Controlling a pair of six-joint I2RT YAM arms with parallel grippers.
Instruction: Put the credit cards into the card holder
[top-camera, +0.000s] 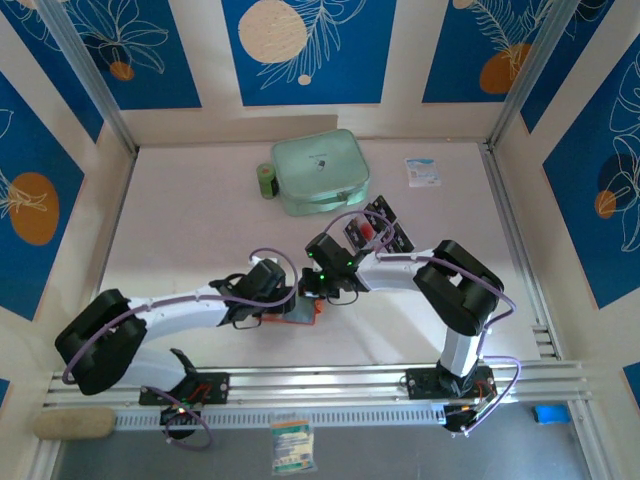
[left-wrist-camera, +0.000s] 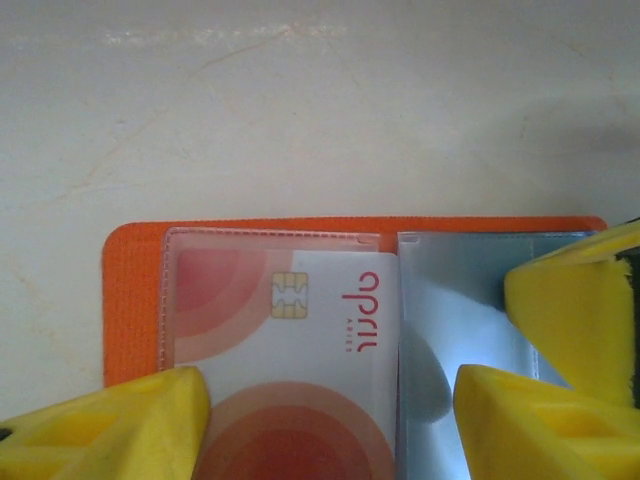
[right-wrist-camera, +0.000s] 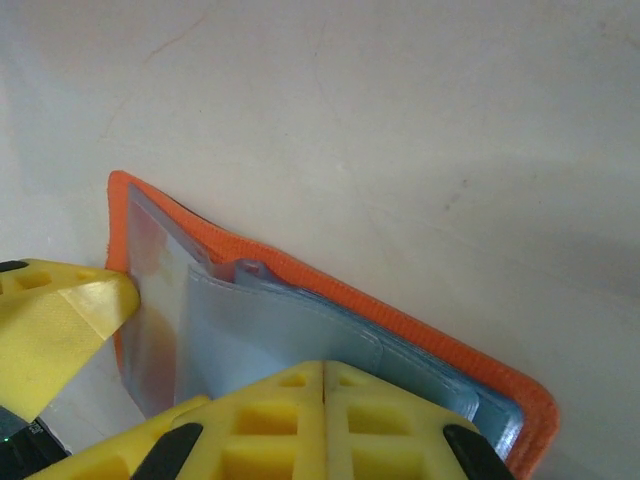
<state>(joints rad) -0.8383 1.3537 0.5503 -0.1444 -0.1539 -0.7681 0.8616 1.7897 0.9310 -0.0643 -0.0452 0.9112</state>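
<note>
The card holder (left-wrist-camera: 133, 300) is lying open across the middle of the frame on a pale table (left-wrist-camera: 300, 100), its orange edge showing at left and along the top. A white credit card (left-wrist-camera: 290, 345) with red arcs, a gold chip and red lettering is sitting inside the clear pocket (left-wrist-camera: 185, 250) on the left half. Bluish sleeves (left-wrist-camera: 450, 310) are filling the right half. The left gripper (left-wrist-camera: 330, 420) is standing spread at the bottom corners, and another yellow finger (left-wrist-camera: 575, 310) is pressing in from the right edge.
</note>
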